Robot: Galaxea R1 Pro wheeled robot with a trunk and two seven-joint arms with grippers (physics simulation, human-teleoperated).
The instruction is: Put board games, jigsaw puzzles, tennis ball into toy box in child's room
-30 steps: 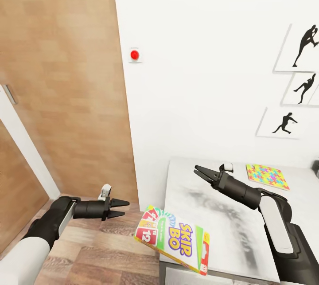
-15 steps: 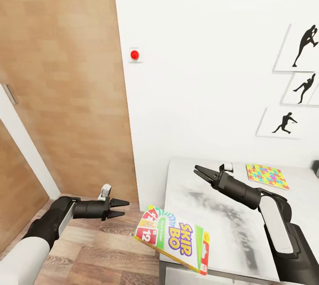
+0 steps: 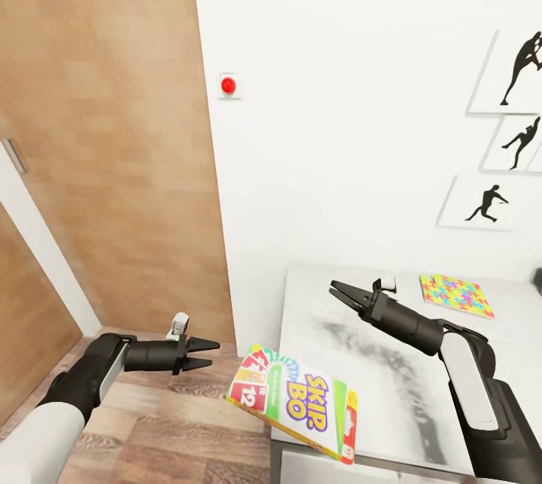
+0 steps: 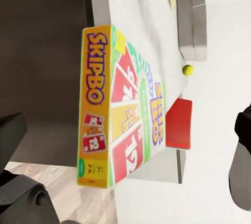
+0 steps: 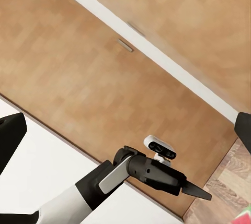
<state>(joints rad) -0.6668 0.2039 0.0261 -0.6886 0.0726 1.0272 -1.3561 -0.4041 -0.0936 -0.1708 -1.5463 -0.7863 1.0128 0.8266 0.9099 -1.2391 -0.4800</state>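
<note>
Where table (image 3: 391, 386) ends — board game (image 3: 295, 403) overhangs | both end effectors empty

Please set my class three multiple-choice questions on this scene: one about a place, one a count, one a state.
1. Where is the Skip-Bo board game?
A. On the floor
B. Held in the left tool
C. On the near corner of the table, sticking out over its edge

2. How many silhouette pictures can be seen?
A. One
B. Three
C. Five

3. What state is the right tool in?
A. Open and holding nothing
B. Shut on a jigsaw
C. Shut on a ball

Answers:
1 C: the head view shows the box resting on the table corner with part of it past the edge.
2 B: three panels with black figures are stacked on the wall.
3 A: its fingers are spread above the table with nothing between them.
</note>
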